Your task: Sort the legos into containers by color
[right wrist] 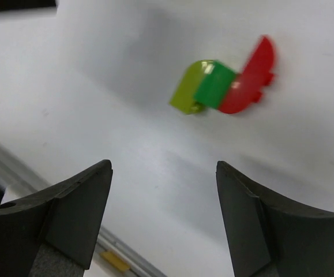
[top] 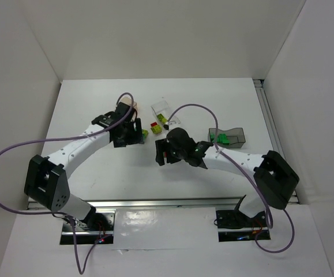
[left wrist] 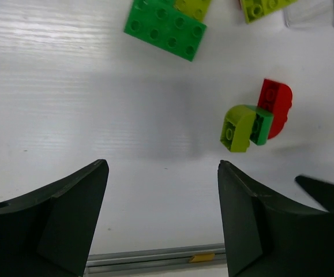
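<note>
Top camera looks down from high behind — both wrist cameras look down close, sharing one lego cluster point(left wrist: 256, 120).

White arms point(top: 74, 149) — black joints point(top: 45, 182), purple cables point(top: 195, 105).

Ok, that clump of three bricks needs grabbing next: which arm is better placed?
Probably right: the clump lies ahead of the right pincer, nearly in line, but off to one side of the left pincer.

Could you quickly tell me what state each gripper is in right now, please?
Left gripper: open, holding nothing.
Right gripper: open, holding nothing.
</note>
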`<state>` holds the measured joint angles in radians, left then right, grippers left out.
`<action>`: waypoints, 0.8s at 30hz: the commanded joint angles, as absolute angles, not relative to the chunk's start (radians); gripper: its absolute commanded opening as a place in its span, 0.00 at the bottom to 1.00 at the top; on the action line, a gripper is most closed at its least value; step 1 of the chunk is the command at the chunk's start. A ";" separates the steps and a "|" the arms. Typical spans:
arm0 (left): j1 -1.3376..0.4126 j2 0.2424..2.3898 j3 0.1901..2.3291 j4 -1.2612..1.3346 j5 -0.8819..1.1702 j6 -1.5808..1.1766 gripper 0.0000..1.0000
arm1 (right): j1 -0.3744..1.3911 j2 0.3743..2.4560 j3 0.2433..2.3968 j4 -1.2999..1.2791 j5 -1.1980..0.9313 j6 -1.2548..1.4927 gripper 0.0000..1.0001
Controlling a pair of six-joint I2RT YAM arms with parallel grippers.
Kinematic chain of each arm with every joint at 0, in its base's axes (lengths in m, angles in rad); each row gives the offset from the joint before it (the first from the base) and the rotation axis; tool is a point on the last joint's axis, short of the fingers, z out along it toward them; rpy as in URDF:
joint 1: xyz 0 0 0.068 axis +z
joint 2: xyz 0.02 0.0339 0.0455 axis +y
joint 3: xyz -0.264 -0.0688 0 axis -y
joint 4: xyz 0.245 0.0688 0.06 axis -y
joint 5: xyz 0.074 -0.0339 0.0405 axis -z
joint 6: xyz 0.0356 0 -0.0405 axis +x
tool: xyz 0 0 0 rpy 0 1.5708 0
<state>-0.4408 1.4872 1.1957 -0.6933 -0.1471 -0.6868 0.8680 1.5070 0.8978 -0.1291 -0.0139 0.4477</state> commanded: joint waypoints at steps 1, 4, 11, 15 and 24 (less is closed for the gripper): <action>-0.497 1.500 1.149 -0.634 -0.051 -0.703 0.84 | 0.873 1.505 0.943 -0.268 0.271 0.555 0.81; -0.563 1.534 1.131 -0.574 -0.029 -0.703 0.89 | 0.873 1.514 0.973 -0.354 0.375 0.665 0.82; -0.727 1.629 1.106 -0.457 -0.113 -0.704 0.88 | 0.718 1.365 0.890 -0.385 0.416 0.752 0.83; -0.753 1.693 1.127 -0.457 -0.208 -0.762 0.83 | 0.621 1.253 0.824 -0.385 0.384 0.752 0.83; -0.762 1.798 1.169 -0.423 -0.278 -0.762 0.68 | 0.480 1.177 0.772 -0.394 0.279 0.709 0.83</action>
<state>-0.7582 1.7809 1.1236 -0.4637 -0.2329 -0.7464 0.4854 1.1969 0.7822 -0.3779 0.3119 0.7162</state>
